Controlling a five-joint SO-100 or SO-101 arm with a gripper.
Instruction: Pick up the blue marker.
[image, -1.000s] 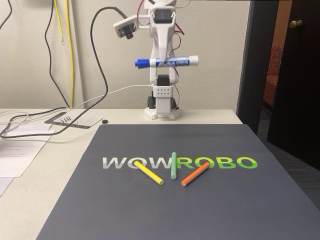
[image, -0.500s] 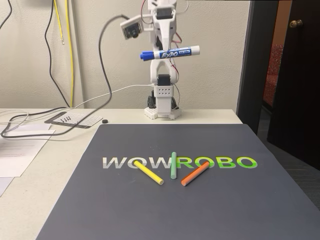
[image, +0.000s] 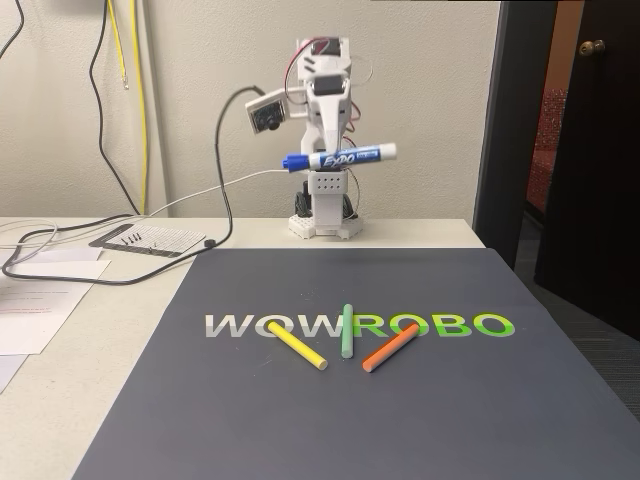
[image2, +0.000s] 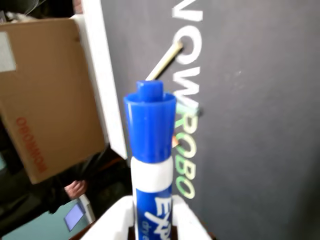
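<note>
White plastic fingers (image2: 155, 220) close narrowly around the blue marker (image: 340, 157), gripping its labelled barrel near the middle; in the wrist view they rise at the bottom edge on either side of the barrel, and the dark blue cap (image2: 150, 125) juts up toward the centre of the frame. In the fixed view the marker sits high in the upper middle of the frame, well above the table (image: 120, 330), in front of the arm's white base (image: 323, 205). Its long axis runs nearly level across the picture, cap to the left, white tail to the right, tilted slightly up at the right. That crosswise hold, about mid-barrel, looks balanced, so the pick seems essentially done. Below, on the dark mat (image: 300, 420) near the frame's centre, lie the yellow stick (image: 297, 345), green stick (image: 347, 331) and orange stick (image: 390, 347), well apart from the marker.
</note>
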